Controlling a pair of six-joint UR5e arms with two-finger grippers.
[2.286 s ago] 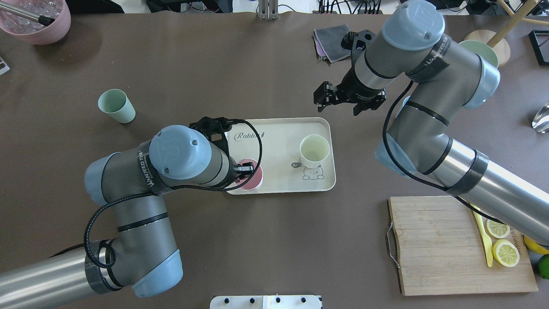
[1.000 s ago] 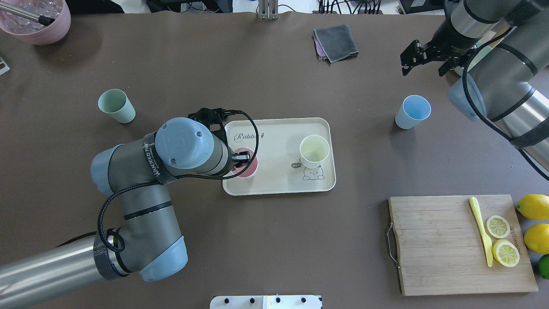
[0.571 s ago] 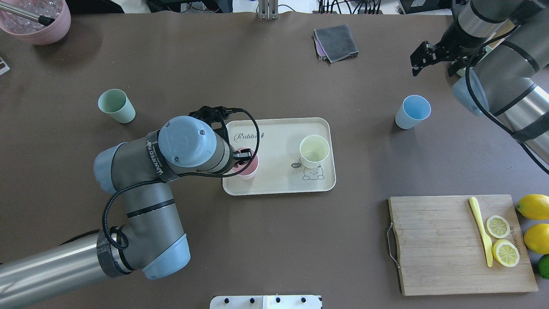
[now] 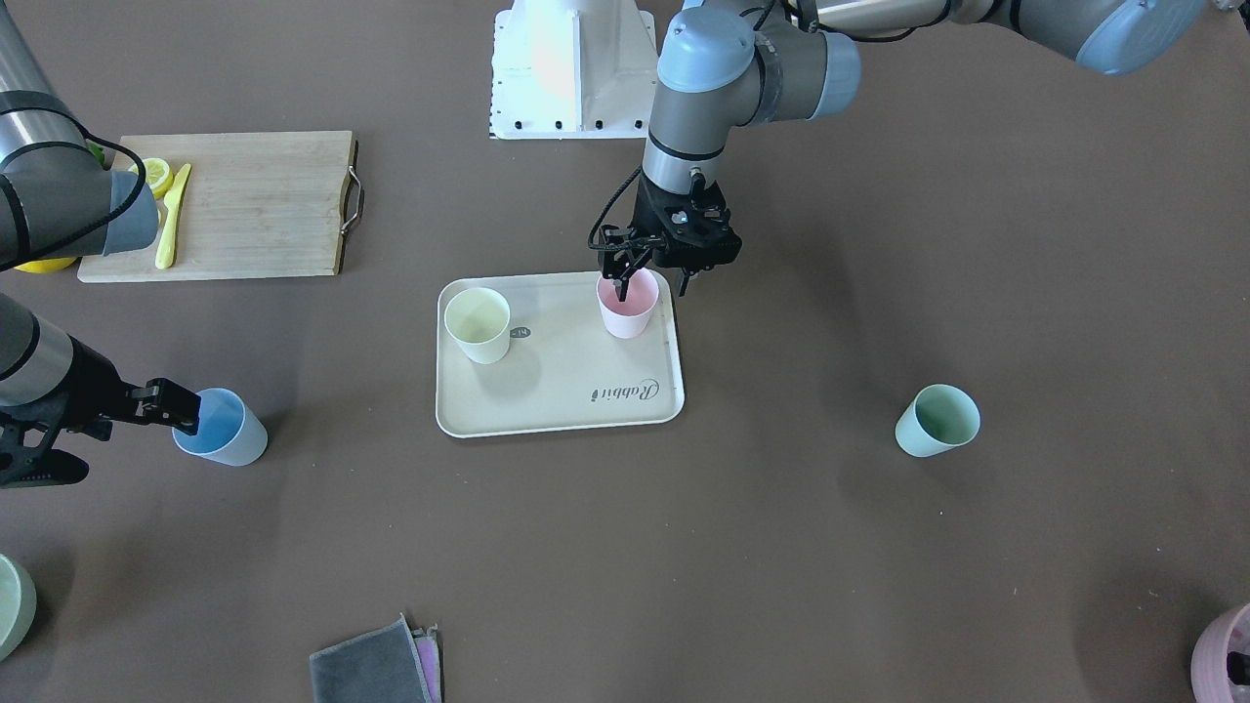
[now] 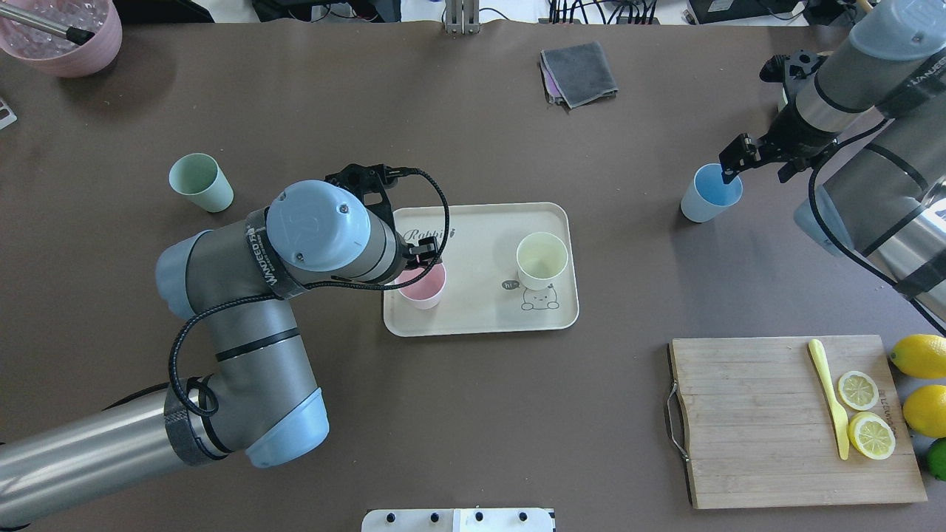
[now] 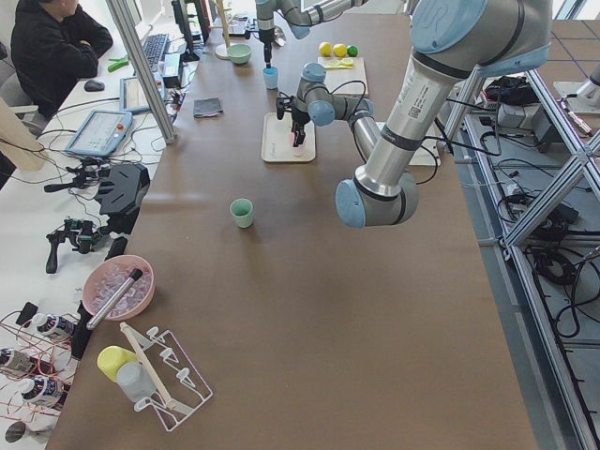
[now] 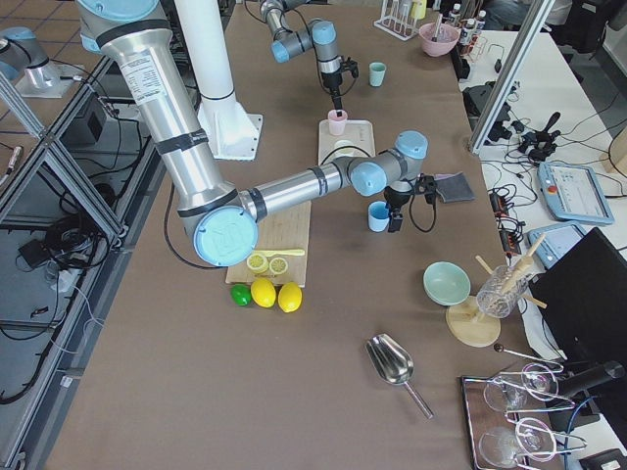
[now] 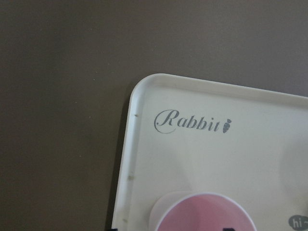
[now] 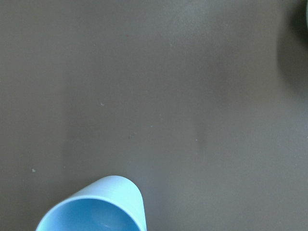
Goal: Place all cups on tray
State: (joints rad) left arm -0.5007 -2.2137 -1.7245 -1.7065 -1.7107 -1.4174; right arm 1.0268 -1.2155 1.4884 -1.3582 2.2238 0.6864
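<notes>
The cream tray (image 5: 480,310) holds the pale yellow cup (image 5: 542,260) and the pink cup (image 5: 423,286), both upright. My left gripper (image 4: 652,283) is open just above the pink cup (image 4: 627,305), one finger over its mouth and one outside its rim. The light blue cup (image 5: 711,192) stands on the table to the right of the tray. My right gripper (image 5: 757,164) is open beside its rim, one finger at the rim's edge (image 4: 181,408). The mint green cup (image 5: 199,181) stands alone at the left.
A wooden cutting board (image 5: 746,421) with lemon slices and a yellow knife lies at the front right, whole lemons (image 5: 920,355) beside it. A grey cloth (image 5: 580,72) lies at the back. A pink pot (image 5: 66,41) stands at the back left corner.
My right arm swung from beyond the tray out to the right, then came down beside the blue cup. My left gripper set the pink cup on the tray and let go of it.
</notes>
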